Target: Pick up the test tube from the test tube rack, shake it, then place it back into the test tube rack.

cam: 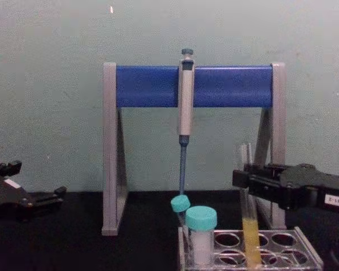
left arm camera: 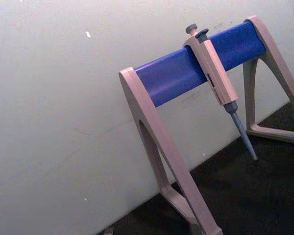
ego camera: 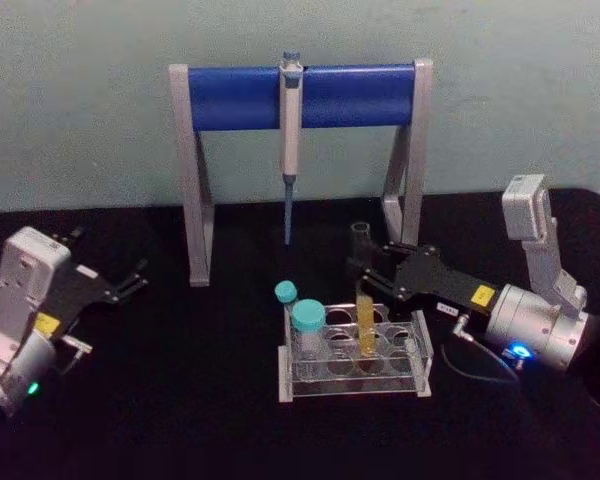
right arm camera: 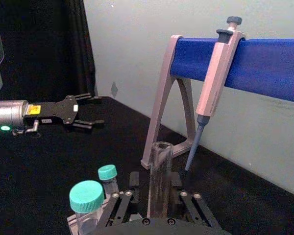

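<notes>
Test tube (ego camera: 365,330) in rack (ego camera: 352,386), right pincer (ego camera: 362,262) around, contact unclear overhead

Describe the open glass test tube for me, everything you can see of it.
The test tube is long, slim, clear glass, uncapped, with yellow-orange liquid in its lower part. It stands about upright in a middle hole of the test tube rack, taller than the teal-capped tubes to its left. The right gripper straddles it above the liquid; whether it is clamped cannot be told.
</notes>
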